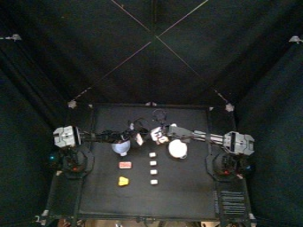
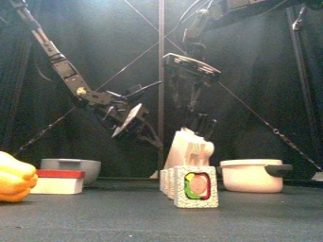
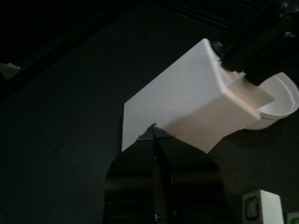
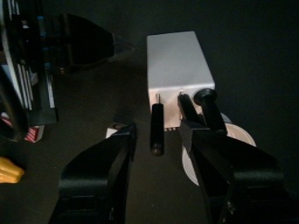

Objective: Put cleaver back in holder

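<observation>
The left gripper (image 3: 156, 133) is raised off the table. The holder (image 4: 177, 61) stands upright beneath the right gripper (image 4: 163, 131), whose jaws sit apart and empty above it. We see black handles already slotted. No knife is seen apart from the holder.

Robot lab, black curtains (image 1: 35, 97), black table (image 1: 101, 199)
</observation>
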Robot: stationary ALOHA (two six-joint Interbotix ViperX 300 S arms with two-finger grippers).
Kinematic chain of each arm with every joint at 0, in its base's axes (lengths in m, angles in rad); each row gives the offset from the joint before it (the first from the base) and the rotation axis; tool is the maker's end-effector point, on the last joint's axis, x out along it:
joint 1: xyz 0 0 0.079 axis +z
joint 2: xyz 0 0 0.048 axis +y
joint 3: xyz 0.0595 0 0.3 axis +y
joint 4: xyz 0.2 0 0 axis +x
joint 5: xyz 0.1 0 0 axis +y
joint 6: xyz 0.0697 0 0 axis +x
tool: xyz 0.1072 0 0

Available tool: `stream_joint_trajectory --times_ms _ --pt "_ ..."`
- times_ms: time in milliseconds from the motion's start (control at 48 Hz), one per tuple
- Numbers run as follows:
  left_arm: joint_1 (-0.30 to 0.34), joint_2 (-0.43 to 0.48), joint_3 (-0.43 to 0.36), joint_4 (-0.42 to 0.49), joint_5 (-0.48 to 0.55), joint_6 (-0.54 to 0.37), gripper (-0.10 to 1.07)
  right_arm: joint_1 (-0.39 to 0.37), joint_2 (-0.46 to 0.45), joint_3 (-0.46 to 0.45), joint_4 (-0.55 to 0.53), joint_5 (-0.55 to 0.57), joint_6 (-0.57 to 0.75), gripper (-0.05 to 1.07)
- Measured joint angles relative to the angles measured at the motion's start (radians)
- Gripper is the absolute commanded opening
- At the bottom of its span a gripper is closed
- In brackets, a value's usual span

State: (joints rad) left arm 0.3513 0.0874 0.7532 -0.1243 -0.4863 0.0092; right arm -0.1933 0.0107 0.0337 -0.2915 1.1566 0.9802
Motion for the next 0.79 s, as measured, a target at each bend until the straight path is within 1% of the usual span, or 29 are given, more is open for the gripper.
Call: stream_joint_trajectory --times_ms 146,229,312,417,500,646,792 --pt "-0.002 -0.063 0.041 0.043 0.0 0.0 0.35 0.058 -0.041 0.0 -0.028 -0.002 0.006 0.8" --pt "-0.003 -0.11 0.074 0.075 0.0 0.0 0.35 0.104 -0.064 0.015 -0.054 -0.002 0.009 0.8" --pt "-0.018 -0.158 0.1 0.11 0.0 0.0 0.35 0.152 -0.084 0.041 -0.081 -0.002 0.02 0.8" --pt "-0.046 -0.209 0.124 0.146 0.0 0.0 0.35 0.19 -0.107 0.072 -0.124 -0.008 0.072 0.8" --pt "-0.081 -0.241 0.138 0.164 0.0 0.0 0.35 0.218 -0.126 0.101 -0.155 -0.015 0.129 0.8" --pt "-0.118 -0.279 0.147 0.176 0.0 0.002 0.35 0.253 -0.15 0.167 -0.215 -0.044 0.222 0.8" --pt "-0.137 -0.311 0.164 0.178 0.0 -0.002 0.35 0.275 -0.15 0.235 -0.23 -0.121 0.278 0.8"
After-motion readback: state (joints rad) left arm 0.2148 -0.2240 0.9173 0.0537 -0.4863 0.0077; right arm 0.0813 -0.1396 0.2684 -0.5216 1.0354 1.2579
